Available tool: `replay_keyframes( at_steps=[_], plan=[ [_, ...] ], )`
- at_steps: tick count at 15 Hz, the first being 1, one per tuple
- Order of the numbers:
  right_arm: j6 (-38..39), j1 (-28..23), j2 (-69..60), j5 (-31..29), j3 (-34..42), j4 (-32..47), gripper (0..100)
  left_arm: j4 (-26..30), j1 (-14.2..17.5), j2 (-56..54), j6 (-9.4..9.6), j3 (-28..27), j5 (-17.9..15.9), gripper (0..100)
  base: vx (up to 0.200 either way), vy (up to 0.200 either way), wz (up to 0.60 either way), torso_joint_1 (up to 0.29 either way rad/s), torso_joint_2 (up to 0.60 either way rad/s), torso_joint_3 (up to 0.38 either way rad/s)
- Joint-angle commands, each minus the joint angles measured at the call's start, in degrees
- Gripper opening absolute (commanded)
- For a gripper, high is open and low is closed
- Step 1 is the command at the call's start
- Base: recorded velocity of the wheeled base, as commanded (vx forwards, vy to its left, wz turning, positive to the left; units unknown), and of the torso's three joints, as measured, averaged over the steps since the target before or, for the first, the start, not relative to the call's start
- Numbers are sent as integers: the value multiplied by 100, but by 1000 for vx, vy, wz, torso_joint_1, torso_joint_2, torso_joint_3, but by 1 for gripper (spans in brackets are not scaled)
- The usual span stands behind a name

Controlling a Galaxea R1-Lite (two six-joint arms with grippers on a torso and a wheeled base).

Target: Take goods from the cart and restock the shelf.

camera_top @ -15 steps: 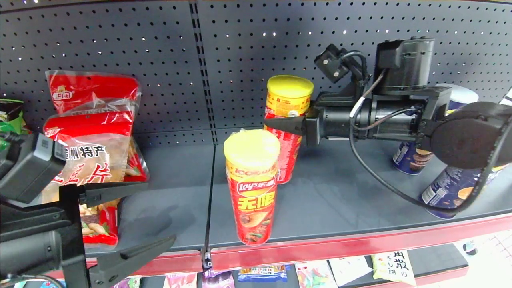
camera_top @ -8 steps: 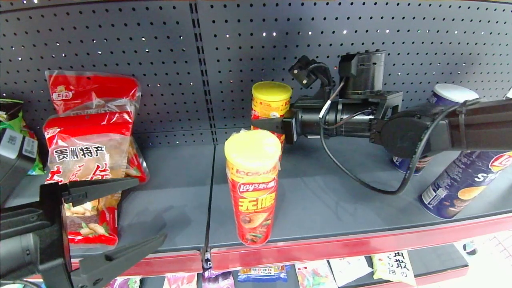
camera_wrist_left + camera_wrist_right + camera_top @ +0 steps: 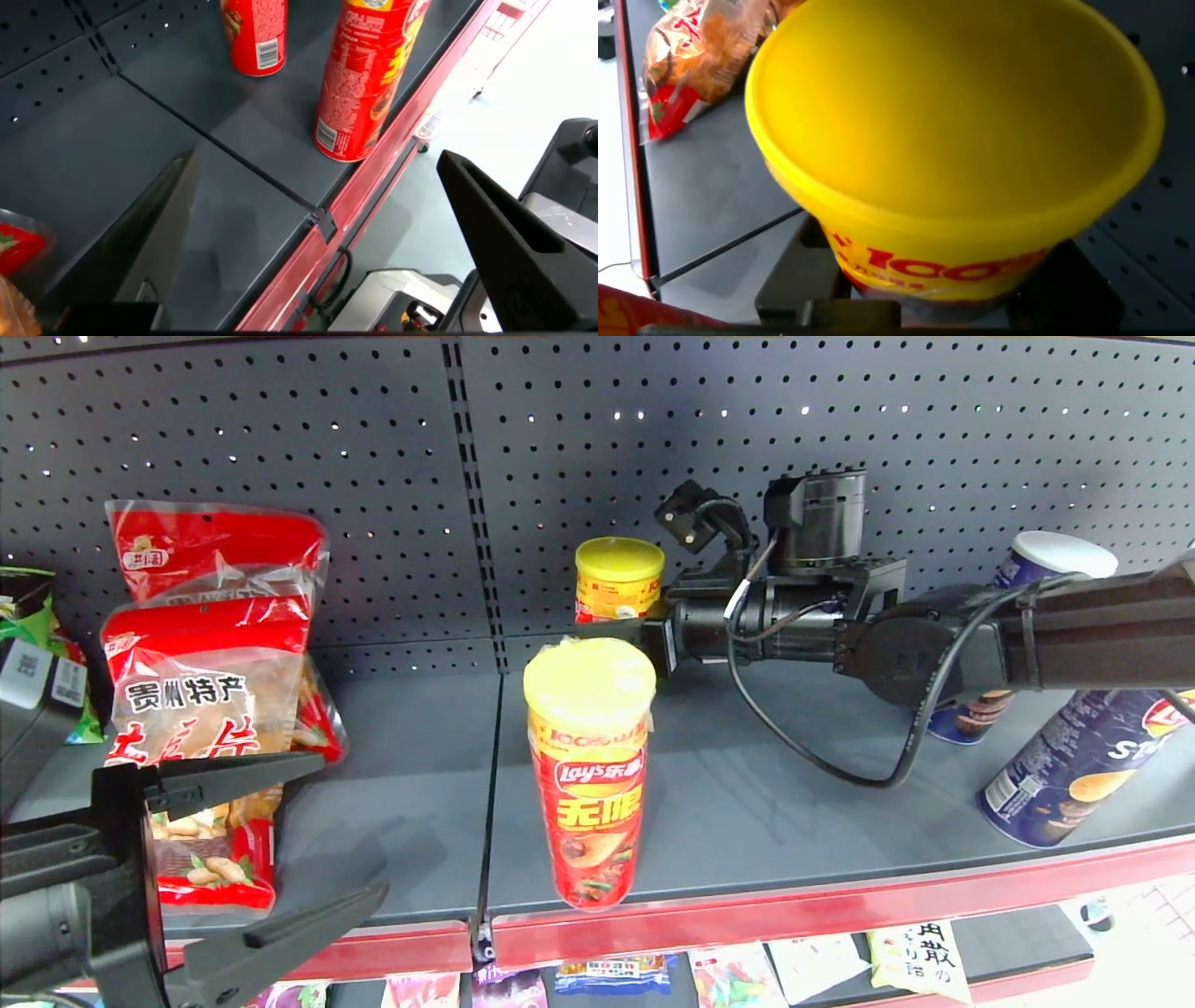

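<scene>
Right jaws clamp the rear can [image 3: 618,581] behind the front can [image 3: 588,765], apparently filling the shelf [image 3: 766,803] back-first; left jaws hang apart.

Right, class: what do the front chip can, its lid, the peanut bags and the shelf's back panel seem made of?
Front chip can: probably paperboard tube, glossy printed wrap with sheen. Lid: yellow plastic, likely, smooth moulded rim. Peanut bags: shiny plastic film, creased, partly clear. Back panel: seemingly painted metal, matte grey, punched holes. Rear can, in the right end effector, looks alike.
</scene>
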Motion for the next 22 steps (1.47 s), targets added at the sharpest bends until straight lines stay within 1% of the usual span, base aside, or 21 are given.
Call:
replay_keyframes(
  at_steps=[1,2,6,8,10,11,12,15,16,18,21,22],
  plan=[
    [-8,6,9,3,43,-6,0,-1,0,38,2,-8,-1,100,0,0,0,0,0,0],
    [9,6,-9,3,43,-6,100,-1,0,55,2,-8,-1,100,0,0,0,0,0,0],
    [62,15,-185,-6,166,3,100,-1,0,126,2,-17,-9,100,0,0,0,0,0,0],
    [62,6,-501,-41,491,-6,100,-10,0,187,2,-52,-1,100,0,0,0,0,0,0],
    [80,-38,-862,-401,1036,-50,100,-10,0,222,2,-60,-1,100,0,0,0,0,0,0],
    [97,-55,-985,-436,1212,-50,100,-10,0,249,2,-52,-1,100,0,0,0,0,0,0],
    [132,-108,-1301,-445,1634,-50,100,-10,0,293,2,-52,8,100,0,0,0,0,0,0],
    [132,-117,-1846,-542,2249,-50,100,-19,0,521,2,-60,8,100,0,0,0,0,0,0],
    [132,-125,-2241,-656,2680,-50,100,-28,0,723,2,-34,43,100,0,0,0,0,0,0],
    [168,-161,-2927,-665,3444,-50,100,-36,0,1013,28,-52,131,100,0,0,0,0,0,0],
    [141,42,-4131,-647,4798,-50,100,-54,-9,1418,72,-34,202,100,0,0,0,0,0,0],
    [159,42,-4456,-647,5097,-50,100,-54,-17,1514,116,-8,210,100,0,0,0,0,0,0]
  ],
)
